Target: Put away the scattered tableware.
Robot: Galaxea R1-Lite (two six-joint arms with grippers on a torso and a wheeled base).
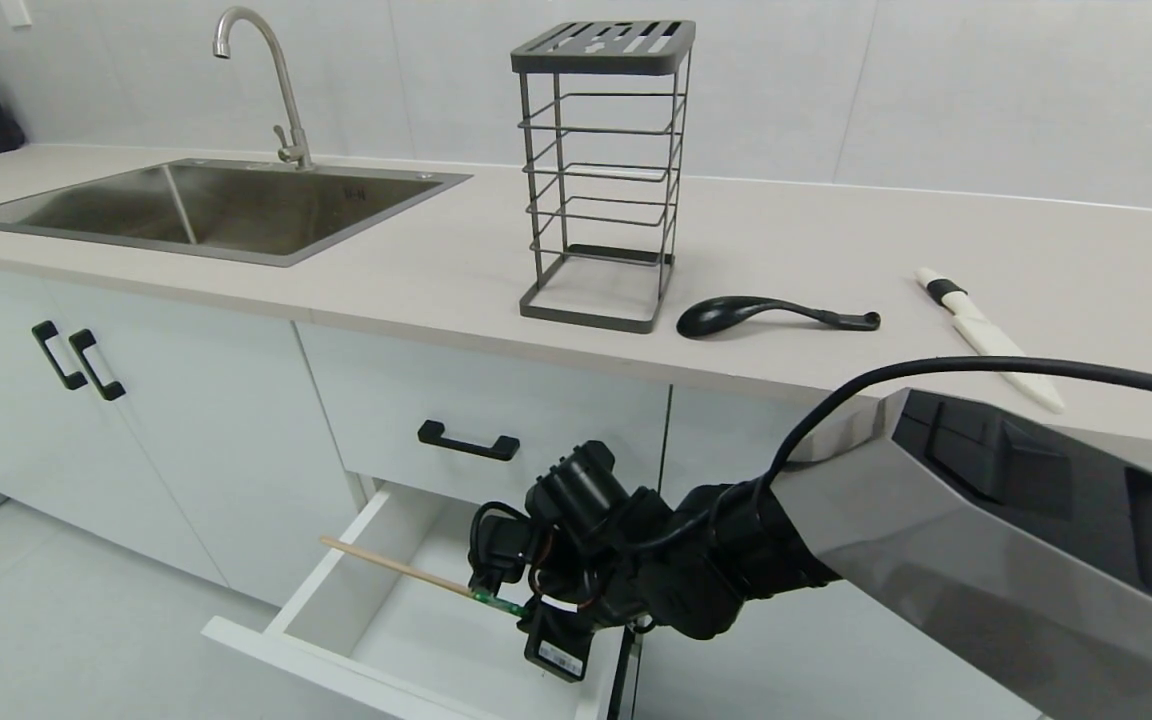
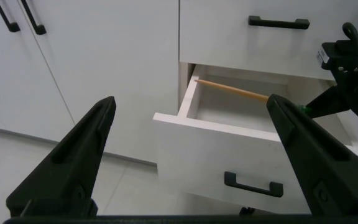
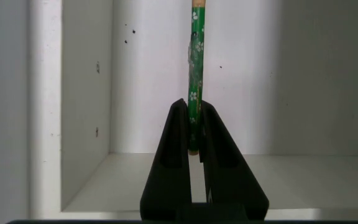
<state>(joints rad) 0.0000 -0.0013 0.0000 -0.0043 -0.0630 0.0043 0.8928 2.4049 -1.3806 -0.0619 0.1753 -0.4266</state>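
Observation:
My right gripper [image 1: 504, 598] hangs over the open white drawer [image 1: 266, 634] below the counter, shut on a chopstick [image 1: 396, 568] with a wooden shaft and a green flowered end [image 3: 196, 74]. The chopstick slants over the drawer's inside, also visible as a thin wooden chopstick [image 2: 232, 91] from the left wrist. On the counter lie a black ladle [image 1: 771, 314] and a cream knife [image 1: 986, 338] with a black band. My left gripper [image 2: 191, 155] is open in front of the drawer, with nothing between its fingers.
A dark wire rack [image 1: 603, 170] stands on the counter beside the ladle. A steel sink [image 1: 206, 205] with a tap [image 1: 266, 75] sits at the left. Closed cabinet doors with black handles [image 1: 76, 360] are left of the drawer, and a shut drawer [image 1: 469, 441] lies above it.

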